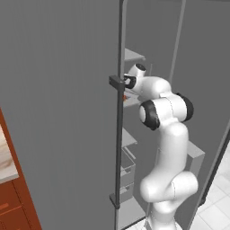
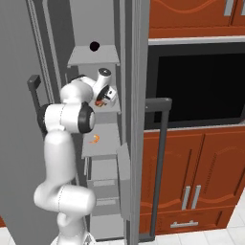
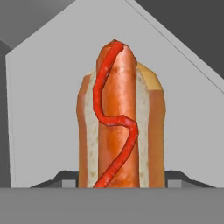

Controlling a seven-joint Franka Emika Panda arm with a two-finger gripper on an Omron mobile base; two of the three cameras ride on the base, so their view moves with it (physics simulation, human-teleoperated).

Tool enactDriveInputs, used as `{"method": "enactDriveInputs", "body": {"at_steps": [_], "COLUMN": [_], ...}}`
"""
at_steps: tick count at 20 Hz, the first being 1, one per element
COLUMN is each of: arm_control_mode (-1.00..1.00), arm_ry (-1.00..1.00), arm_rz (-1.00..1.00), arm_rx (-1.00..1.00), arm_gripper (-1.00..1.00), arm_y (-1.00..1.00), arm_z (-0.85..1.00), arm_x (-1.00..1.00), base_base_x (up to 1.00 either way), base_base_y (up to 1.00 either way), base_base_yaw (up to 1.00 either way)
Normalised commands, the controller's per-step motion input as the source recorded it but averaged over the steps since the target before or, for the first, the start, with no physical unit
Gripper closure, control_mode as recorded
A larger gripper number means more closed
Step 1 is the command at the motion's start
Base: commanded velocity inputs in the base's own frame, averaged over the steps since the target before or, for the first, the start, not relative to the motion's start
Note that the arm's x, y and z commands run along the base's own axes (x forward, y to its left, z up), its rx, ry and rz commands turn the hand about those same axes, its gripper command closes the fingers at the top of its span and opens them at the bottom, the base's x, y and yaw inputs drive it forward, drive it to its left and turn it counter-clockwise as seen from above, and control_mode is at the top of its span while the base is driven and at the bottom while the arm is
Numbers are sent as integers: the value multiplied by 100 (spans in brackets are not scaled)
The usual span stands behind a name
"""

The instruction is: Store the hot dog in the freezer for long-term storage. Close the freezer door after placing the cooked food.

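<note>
At the far left of the left base view we see the fridge door (image 1: 58, 112) shut, its wide grey face toward us and its long dark vertical handle (image 1: 119, 134) running down its edge. Just right of that handle our white arm (image 1: 166, 148) rises and bends into the freezer (image 1: 130, 134), among the light grey inner shelves (image 1: 128, 139).

In the right base view the pincer (image 2: 101, 101) sits inside the freezer, just above a middle shelf (image 2: 106, 136), with a speck of orange-red at its tip. On the next shelf down lies a small orange item (image 2: 94, 139), too small for us to name. Further right stand the open freezer door (image 2: 136, 119), seen edge-on, then the dark built-in oven (image 2: 196, 83) and the red-brown cabinets (image 2: 191, 182) below it.

In the hand view the hot dog (image 3: 120, 118) stands lengthwise between the fingertips (image 3: 65, 178), tan bun around a sausage with a red wavy line. We see the pincer pinching the hot dog, with the light grey freezer shelf behind it.
</note>
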Motion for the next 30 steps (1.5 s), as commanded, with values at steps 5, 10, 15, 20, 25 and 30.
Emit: {"method": "enactDriveInputs", "body": {"at_steps": [5,10,15,20,25,30], "arm_control_mode": [-100,-100,-100,-100,-100,-100], "arm_ry": [-2,-6,-4,0,-1,0], "arm_rz": [0,0,0,0,0,0], "arm_rx": [0,0,0,0,0,0], "arm_gripper": [100,100,100,-100,-100,-100], "arm_y": [0,1,2,0,0,0], "arm_z": [-25,-30,-12,-5,-1,0], "arm_x": [44,31,17,9,1,0], "base_base_x": [0,0,0,0,0,0], "base_base_y": [0,0,0,0,0,0], "base_base_yaw": [0,0,0,0,0,0]}}
